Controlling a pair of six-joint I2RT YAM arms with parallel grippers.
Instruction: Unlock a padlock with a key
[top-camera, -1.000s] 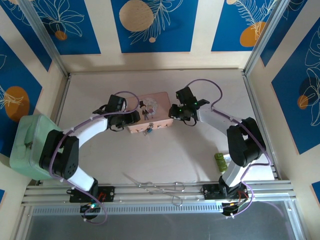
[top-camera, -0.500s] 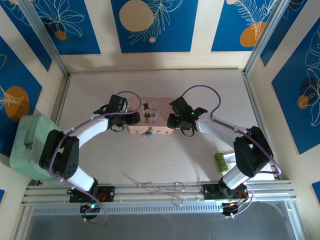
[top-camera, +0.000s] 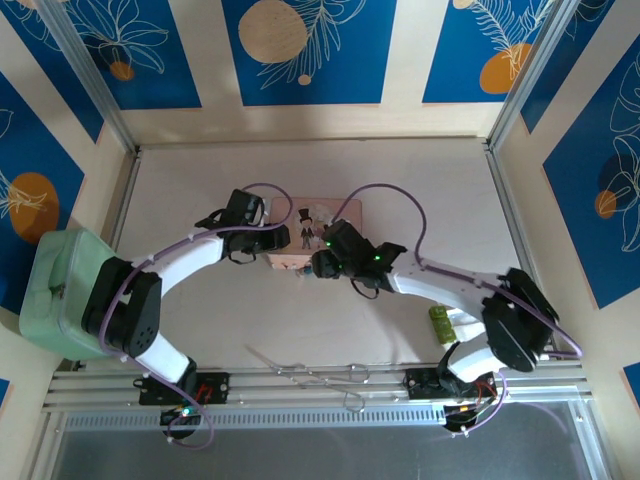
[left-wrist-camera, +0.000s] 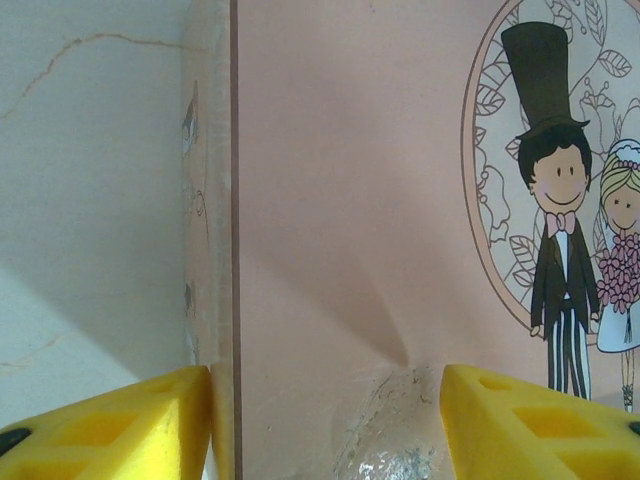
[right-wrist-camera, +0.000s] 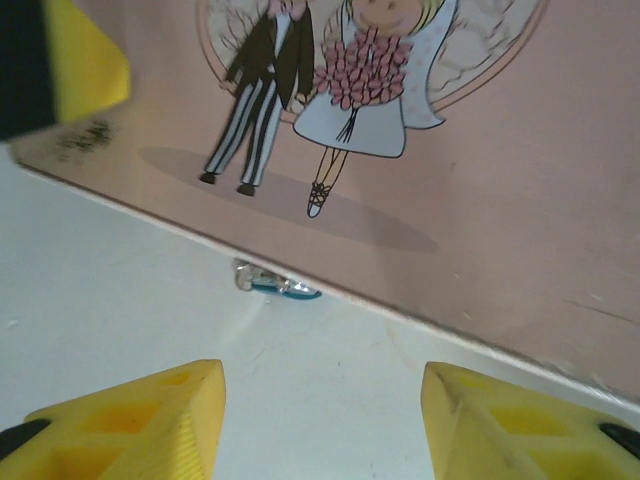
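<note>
**Both arms leaning in, jaws wide**

Left arm (top-camera: 185, 262) swings up from its base, then bends inward, so the left gripper (top-camera: 274, 238) points right. Right arm (top-camera: 440, 285) is stretched low and way over to the left, and the right gripper (top-camera: 322, 263) sits just beside the other one. On both wrist cams the yellow fingers (left-wrist-camera: 110, 425) are spread well apart.

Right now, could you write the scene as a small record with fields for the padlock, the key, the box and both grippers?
padlock: blue-teal, small, partly hidden at the edge of the pink box
key: cannot tell; the silvery bit beside the padlock is too small
pink box: on the table, wedding couple picture on top
left gripper: open, straddling the box's side edge
right gripper: open, pointing at the padlock, not touching it
</note>
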